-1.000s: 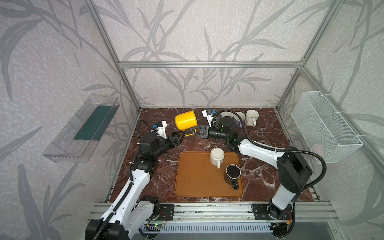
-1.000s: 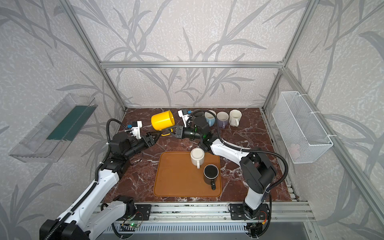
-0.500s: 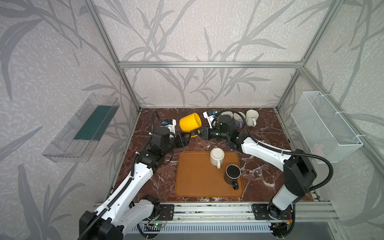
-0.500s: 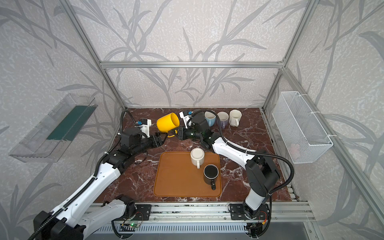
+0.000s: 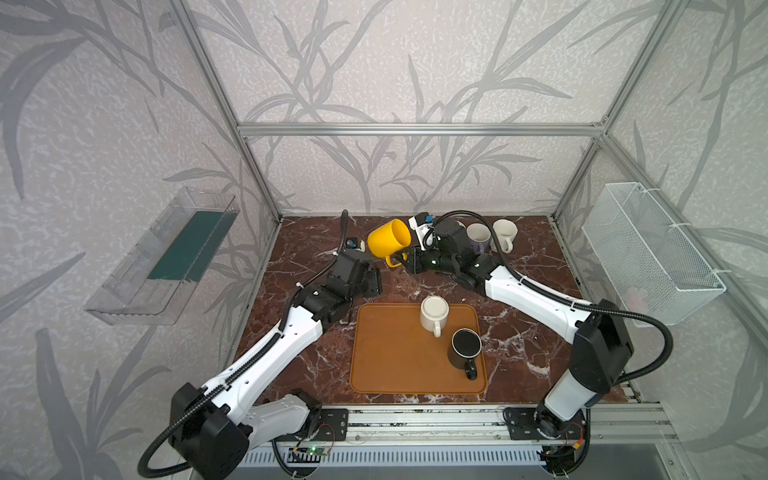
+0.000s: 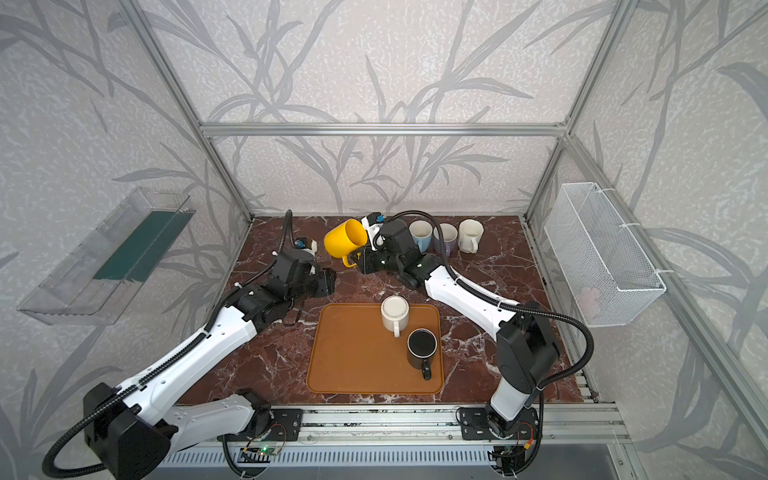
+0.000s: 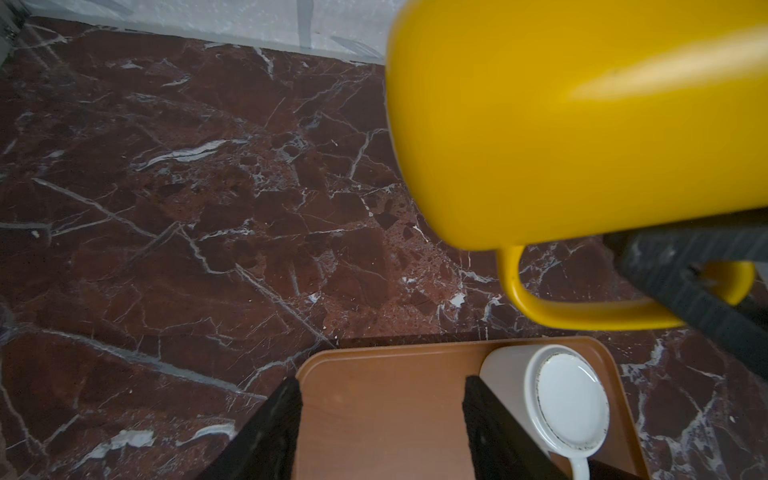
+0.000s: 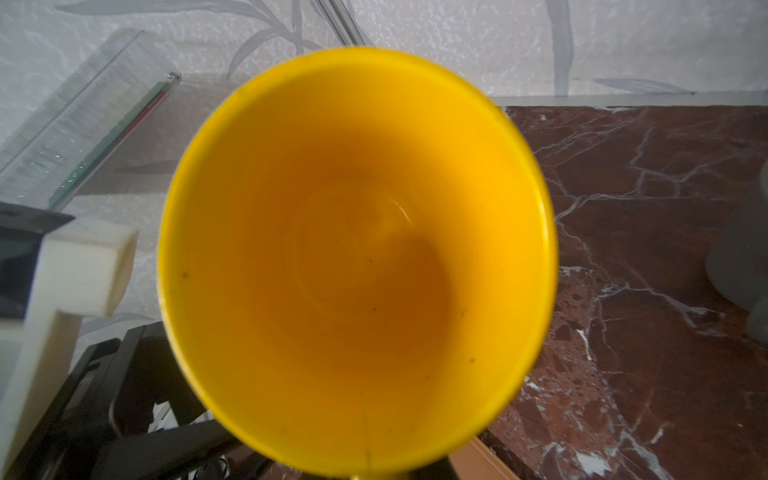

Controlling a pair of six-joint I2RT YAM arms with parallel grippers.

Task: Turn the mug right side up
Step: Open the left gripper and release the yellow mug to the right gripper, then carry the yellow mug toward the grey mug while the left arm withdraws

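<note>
The yellow mug (image 5: 388, 243) (image 6: 345, 243) hangs in the air over the back middle of the marble table, tipped on its side. Its mouth faces the right wrist camera, where the empty inside of the mug (image 8: 357, 257) fills the view. My right gripper (image 5: 401, 262) (image 6: 357, 262) is shut on its handle; one dark finger (image 7: 685, 282) crosses the handle loop. My left gripper (image 5: 370, 281) (image 7: 382, 386) stands open and empty, lower and to the left of the mug (image 7: 582, 124), over the tray's far left corner.
A brown tray (image 5: 395, 365) lies at front centre. On it stand a white mug (image 5: 433, 313), bottom up, and an upright black mug (image 5: 465, 349). More mugs (image 5: 478, 237) line the back right. A wire basket (image 5: 648, 253) and a clear bin (image 5: 166, 257) hang on the side walls.
The right gripper has carried the yellow mug a little to the right and turned its mouth toward its own wrist. The left arm has swung in toward the tray's corner, still open.
</note>
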